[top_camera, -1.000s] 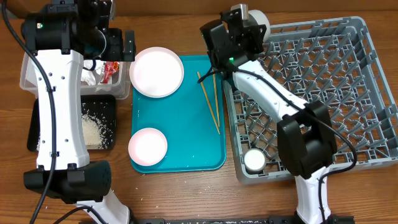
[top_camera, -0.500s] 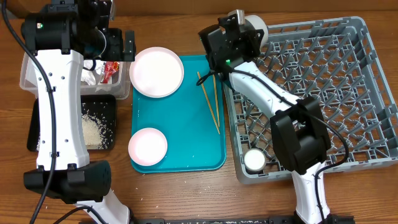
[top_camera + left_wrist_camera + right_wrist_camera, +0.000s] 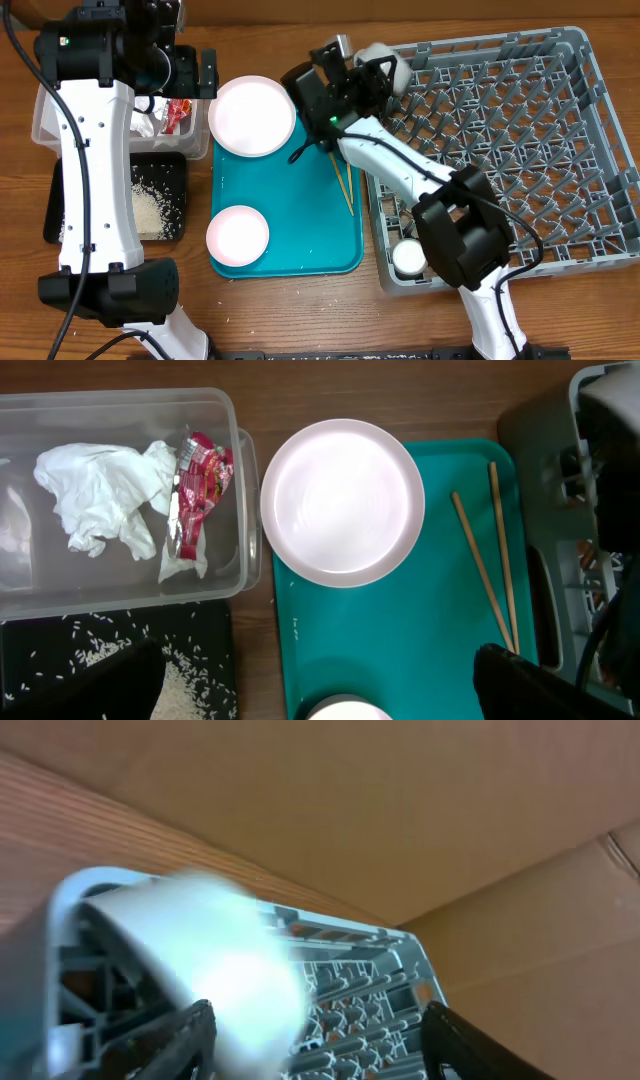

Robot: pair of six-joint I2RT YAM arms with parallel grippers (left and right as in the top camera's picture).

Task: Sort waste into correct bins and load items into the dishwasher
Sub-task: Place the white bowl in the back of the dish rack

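Note:
My right gripper (image 3: 362,74) is at the far-left corner of the grey dishwasher rack (image 3: 560,150). In the right wrist view its jaws (image 3: 330,1042) stand open. A blurred white bowl (image 3: 215,960) sits by the left finger over the rack corner (image 3: 330,935), and it also shows overhead (image 3: 384,58). My left gripper (image 3: 192,72) hangs open over the clear tub (image 3: 120,580), which holds the white tissue (image 3: 95,495) and the red wrapper (image 3: 200,470). Rice (image 3: 185,675) lies in the black tray (image 3: 60,215). A pink plate (image 3: 252,115), a smaller bowl (image 3: 238,235) and two chopsticks (image 3: 341,178) lie on the teal tray (image 3: 300,220).
A small white cup (image 3: 408,258) stands in the rack's near-left corner. The right arm stretches over the rack's left wall and the teal tray's right edge. A few rice grains lie on the wooden table in front of the tray.
My right gripper has swung left and down to the rack's corner and has opened. The white bowl it carried now sits at that corner. The left arm has not moved.

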